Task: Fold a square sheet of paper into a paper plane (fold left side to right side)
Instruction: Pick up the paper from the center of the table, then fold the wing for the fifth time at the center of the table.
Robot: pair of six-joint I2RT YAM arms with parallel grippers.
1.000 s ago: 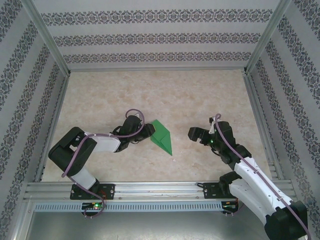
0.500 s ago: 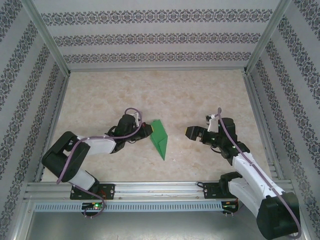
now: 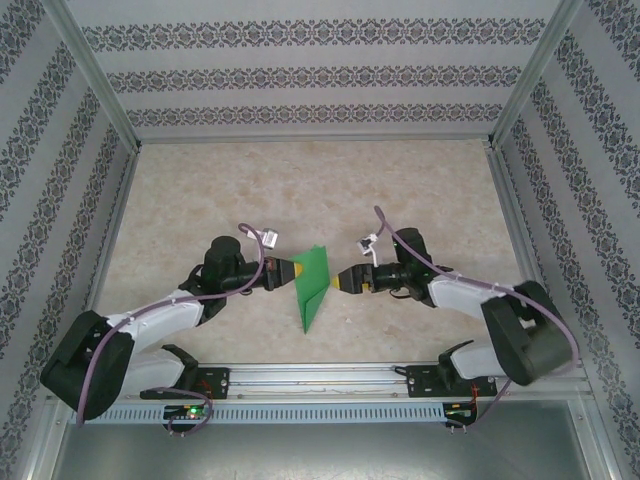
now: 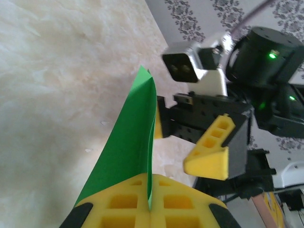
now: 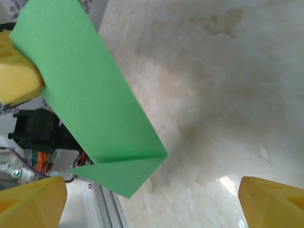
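Top external: folded green paper pinched by the left claw, right claw open beside it

The marbled beige table point(image 3: 400, 190) fills the middle of the walled cell. Both arms reach inward across it from the near rail: the left arm point(image 3: 160, 315) stretches low toward the centre, and the right arm point(image 3: 470, 295) comes in from the opposite side, so the two claws face each other.

Between them stands the folded green paper point(image 3: 312, 285), a long narrow shape that tapers to a point aimed at the near rail, near the table's middle.

The left gripper point(image 3: 290, 270) is closed tight on the paper's left edge. In the left wrist view its yellow fingers point(image 4: 118, 204) meet with the green sheet clamped in the seam, and the paper rises away from them on edge.

The right gripper point(image 3: 345, 282) sits just beside the paper's right edge with its jaws spread wide and nothing in them. In the right wrist view its two yellow fingertips point(image 5: 273, 202) sit at opposite bottom corners, with the paper ahead of them and toward the left; whether either tip touches the sheet cannot be told.
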